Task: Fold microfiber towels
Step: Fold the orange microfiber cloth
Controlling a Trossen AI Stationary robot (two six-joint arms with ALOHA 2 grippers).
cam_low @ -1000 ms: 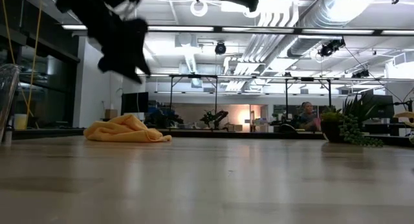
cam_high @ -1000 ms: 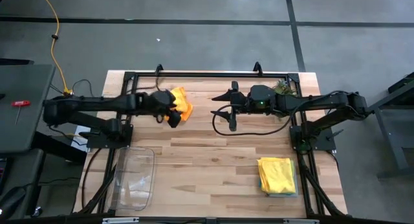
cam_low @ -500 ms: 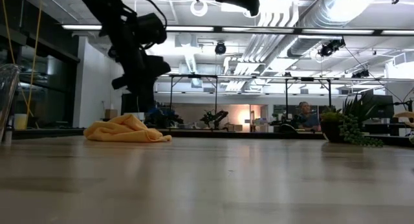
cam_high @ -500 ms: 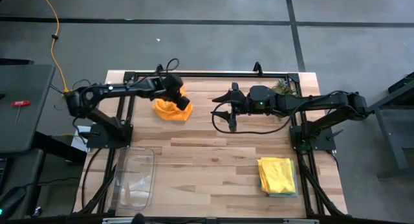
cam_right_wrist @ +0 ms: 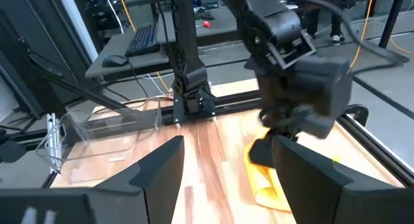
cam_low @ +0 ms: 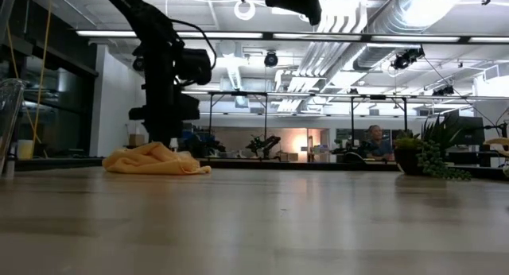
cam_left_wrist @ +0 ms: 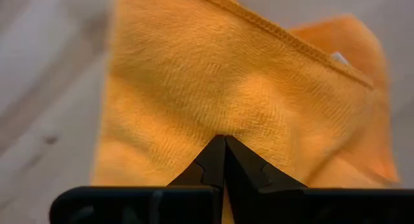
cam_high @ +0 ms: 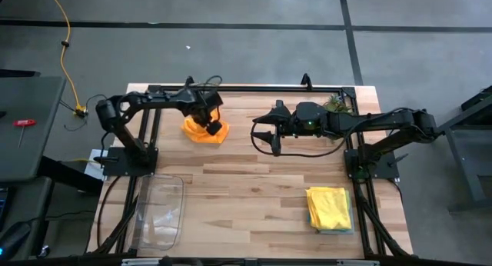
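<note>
One orange towel (cam_high: 201, 130) lies crumpled on the bench (cam_high: 254, 197), at the far side near the left arm, and it is not folded yet. The left gripper (cam_high: 214, 128) is down on this towel, and its fingers (cam_left_wrist: 213, 164) are pinched tight together with none of the orange cloth caught between the tips. So the step in hand looks like picking the towel up to spread it out flat. The right gripper (cam_high: 265, 132) hangs above the middle of the bench, well apart from the towel, with its fingers (cam_right_wrist: 162, 179) spread wide and holding nothing. A neat pile with a yellow towel (cam_high: 329, 207) on top sits at the near right corner. Next, I think the left arm must lift gently so the cloth does not slip out, and the right arm must come over and take another corner
</note>
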